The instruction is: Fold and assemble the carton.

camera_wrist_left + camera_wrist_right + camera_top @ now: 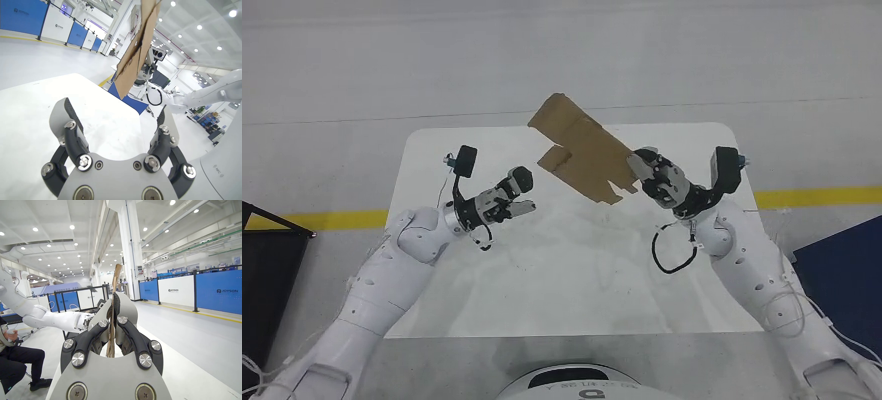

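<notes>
**Flat carton held aloft by the right claw, left claw open and empty**

The carton point(580, 150) is a flattened piece of brown cardboard. It is lifted off the white desk point(572, 280) and hangs over the desk's far middle part. In the top view it lies slantwise, and its far end reaches out past the desk's far edge. Notched flaps show along its lower edge, on the side toward the left arm.

The right claw point(640, 172) grips the carton at the end nearest the right arm. In the right wrist view the two fingers point(121, 306) are pressed together on the cardboard point(115, 275). It shows edge-on between them and rises above the fingertips of the claw point(113, 300).

The left claw point(525, 194) is over the left part of the desk, well apart from the carton and pointing toward it. In the left wrist view its fingers point(70, 111) are spread wide with nothing between them, so the claw point(115, 108) is empty. Beyond them, the carton point(138, 49) hangs above the desk point(28, 106), with its layered lower corner pointing down.
</notes>
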You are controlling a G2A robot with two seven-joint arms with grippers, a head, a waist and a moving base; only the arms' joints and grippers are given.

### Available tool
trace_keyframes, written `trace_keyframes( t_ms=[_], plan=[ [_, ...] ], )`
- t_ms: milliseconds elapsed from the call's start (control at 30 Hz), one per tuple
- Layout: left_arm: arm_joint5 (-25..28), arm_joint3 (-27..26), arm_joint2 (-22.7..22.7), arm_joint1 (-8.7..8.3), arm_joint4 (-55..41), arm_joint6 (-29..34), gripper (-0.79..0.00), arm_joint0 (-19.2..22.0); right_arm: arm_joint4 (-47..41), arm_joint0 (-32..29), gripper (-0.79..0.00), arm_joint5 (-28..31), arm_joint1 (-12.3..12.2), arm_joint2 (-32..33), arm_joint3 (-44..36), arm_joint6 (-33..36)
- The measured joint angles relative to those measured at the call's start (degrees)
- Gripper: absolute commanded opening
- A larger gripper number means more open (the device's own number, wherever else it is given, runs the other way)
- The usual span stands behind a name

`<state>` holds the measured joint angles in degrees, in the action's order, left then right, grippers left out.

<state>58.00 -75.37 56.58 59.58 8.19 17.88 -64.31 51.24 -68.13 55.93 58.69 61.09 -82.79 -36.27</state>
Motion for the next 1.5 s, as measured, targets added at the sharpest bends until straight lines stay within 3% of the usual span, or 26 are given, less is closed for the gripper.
trace_keyframes(
  t_ms=[33,200,533,600,667,700,867,900,933,967,1167,1300,1500],
  plan=[
    [0.0,0.54,-1.25,0.31,-0.87,-0.17,-0.003,0.95,-0.13,0.28,-0.785,0.13,0.22,-0.42,0.36,-0.08],
    [0.0,3.81,-5.58,1.81,-2.12,-2.79,-0.222,5.55,-1.44,1.55,-0.785,1.73,1.17,-1.78,2.26,0.1],
    [0.0,4.44,-6.71,2.12,-2.37,-7.96,-0.514,8.04,-7.14,3.19,-0.785,2.07,1.63,-4.58,3.79,1.9],
    [0.0,4.08,-6.95,2.09,-2.73,-8.48,-0.597,8.1,-7.82,3.64,-0.785,2.07,1.64,-4.85,4.44,2.38],
    [0.0,3.94,-7.02,2.0,-2.86,-8.79,-0.748,8.1,-8.34,3.9,-0.785,2.07,1.65,-4.96,4.84,2.57],
    [0.0,3.87,-7.03,1.91,-2.91,-8.88,-0.785,8.09,-8.62,4.03,-0.785,2.07,1.64,-4.99,5.02,2.69],
    [0.0,3.56,-6.73,1.46,-2.64,-9.18,-0.785,8.01,-9.26,4.34,-0.785,2.07,1.64,-5.43,5.41,3.23],
    [0.0,3.66,-6.67,1.33,-2.24,-9.19,-0.785,7.97,-9.66,4.42,-0.757,2.07,1.63,-5.77,5.54,3.61],
    [0.0,3.85,-6.64,1.22,-1.79,-9.08,-0.785,7.99,-10.04,4.54,-0.403,2.07,1.61,-5.96,5.59,3.85],
    [0.0,3.97,-6.69,1.11,-1.28,-8.85,-0.785,8.07,-10.34,4.66,0.0,2.07,1.57,-6.12,5.57,4.07],
    [0.0,6.93,-6.07,-0.1,4.3,-7.41,-0.785,9.33,-6.83,5.31,0.0,2.07,0.37,-5.5,4.57,6.02],
    [0.0,8.29,-4.96,-1.17,13.93,-10.6,-0.785,9.6,1.44,4.44,0.0,2.07,-0.7,-3.39,3.34,6.07],
    [0.0,7.22,-4.77,-2.51,26.18,-16.23,-0.785,9.0,7.17,4.87,0.0,1.99,-1.38,-4.83,3.46,7.44]
  ],
)
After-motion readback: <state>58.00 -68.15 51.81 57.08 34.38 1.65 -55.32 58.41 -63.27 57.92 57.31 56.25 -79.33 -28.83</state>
